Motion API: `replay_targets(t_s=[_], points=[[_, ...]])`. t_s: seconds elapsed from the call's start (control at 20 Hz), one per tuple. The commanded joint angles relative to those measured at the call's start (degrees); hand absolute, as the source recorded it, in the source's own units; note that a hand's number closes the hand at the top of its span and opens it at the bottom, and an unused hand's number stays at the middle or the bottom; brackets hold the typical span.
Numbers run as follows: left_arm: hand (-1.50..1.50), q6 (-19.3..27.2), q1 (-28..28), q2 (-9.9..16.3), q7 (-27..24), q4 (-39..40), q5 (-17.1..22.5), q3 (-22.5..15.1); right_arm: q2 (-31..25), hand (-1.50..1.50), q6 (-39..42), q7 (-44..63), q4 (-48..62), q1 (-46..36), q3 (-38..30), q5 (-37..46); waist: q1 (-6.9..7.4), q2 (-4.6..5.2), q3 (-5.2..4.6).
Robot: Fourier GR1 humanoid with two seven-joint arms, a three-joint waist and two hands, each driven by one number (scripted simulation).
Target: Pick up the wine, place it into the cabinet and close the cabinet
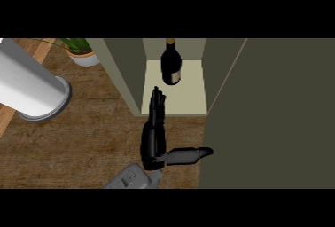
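Only one hand (154,133) showed in the head view, rising from the lower middle of the frame on a grey forearm (134,178). We could not tell from this view alone whether it was the left or the right one. Its fingers (156,104) were straight and pressed together, pointing up the frame toward the cabinet, and its thumb (188,154) stuck out sideways to the right. It held nothing.

We saw the wine bottle (171,64) standing on the pale shelf (177,95) inside the cabinet, in the upper middle of the frame, dark with a gold cap. The fingertips were just below it and apart from it. From that we judged the picking up and placing to be done.

We took the large dark panel (274,115) filling the right side of the frame to be the cabinet door, swung wide open, with the thumb close to its edge. Closing it was the step left, by our reading.

We also noted a wooden counter (85,133), a big white cylinder (29,86) at upper left, and a potted plant (79,51) beside the cabinet's left wall (121,71).
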Motion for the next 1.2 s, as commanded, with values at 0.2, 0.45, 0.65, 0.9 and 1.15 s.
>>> replay_targets(t_s=[0.2, 0.45, 0.65, 0.9, 1.15], points=[[-1.5, 10.6, 10.8, 2.2, 4.2, -15.9, -8.5, -6.8, 1.2, -1.5, -0.5, -0.4, -4.2, 2.1, 1.7, 1.3, -0.01, 0.15, -0.01], [-1.5, 10.6, 15.8, 7.5, 7.0, -27.4, -10.8, -6.6, -0.9, -1.5, 1.3, 1.2, -5.1, 2.6, -1.3, -4.0, -0.04, 0.16, -0.01], [-1.5, 7.1, 22.1, 12.6, 5.0, -32.3, -11.6, -9.1, -1.2, -1.5, 4.7, 0.9, -6.2, 6.4, -1.8, -9.6, -0.22, 0.06, 0.02], [-1.5, 2.8, 25.9, 18.9, 5.6, -38.7, -11.3, -8.8, -2.1, 1.5, 6.4, 3.7, -5.1, 5.3, 0.3, -9.4, -0.11, 0.11, 0.0], [-1.5, -4.5, 30.1, 27.7, 5.4, -44.3, -8.8, -5.0, -1.8, 1.5, 7.9, 3.0, -5.0, 4.2, 3.0, -6.2, 0.02, 0.16, -0.03]])
